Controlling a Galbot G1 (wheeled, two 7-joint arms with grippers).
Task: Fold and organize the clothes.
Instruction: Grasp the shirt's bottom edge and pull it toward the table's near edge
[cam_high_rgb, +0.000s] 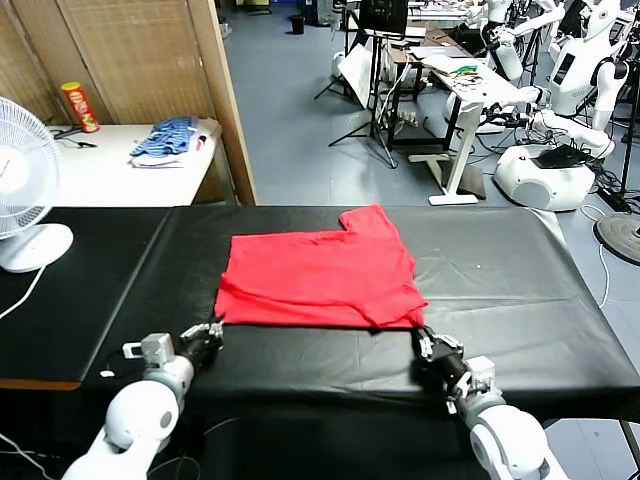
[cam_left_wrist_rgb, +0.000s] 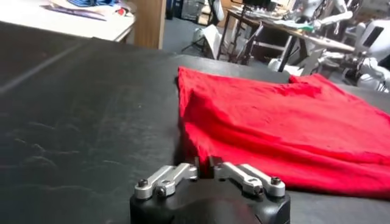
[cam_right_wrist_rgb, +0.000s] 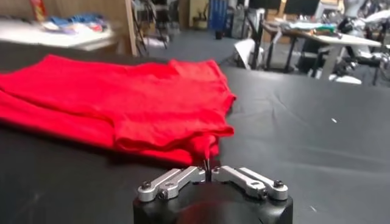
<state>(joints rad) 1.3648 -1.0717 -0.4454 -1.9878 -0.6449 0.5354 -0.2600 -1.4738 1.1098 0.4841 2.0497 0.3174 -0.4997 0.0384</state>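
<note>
red cotton is pinched at both near corners. my left gripper (cam_high_rgb: 213, 331) has its metal fingers drawn together on the near left corner of the t-shirt (cam_high_rgb: 318, 273), and in the left wrist view the two silver linkages meet right where the bunched hem begins (cam_left_wrist_rgb: 204, 169). my right gripper (cam_high_rgb: 424, 341) is clamped the same way on the near right corner; in the right wrist view a small twisted tuck of fabric runs down into the closed tips (cam_right_wrist_rgb: 207, 171).

outward from the grips, the shirt lies mostly flat on the black table cover (cam_high_rgb: 500, 280), near the middle of the table and toward my edge. it looks already folded into a rough rectangle, with a doubled layer showing as a soft ridge along the near side and one squared flap sticking out at the far right. the cloth is matte, lightly wrinkled, with no print showing from my views.

the cover under it is smooth dark sheeting with faint creases and a dull sheen.

farther off on my left a white fan (cam_high_rgb: 22, 180) stands on the table's corner. behind it a white side table (cam_high_rgb: 110, 170) carries a crumpled blue striped pile (cam_high_rgb: 168, 139) and a tall yellow-and-red can (cam_high_rgb: 80, 106).
</note>
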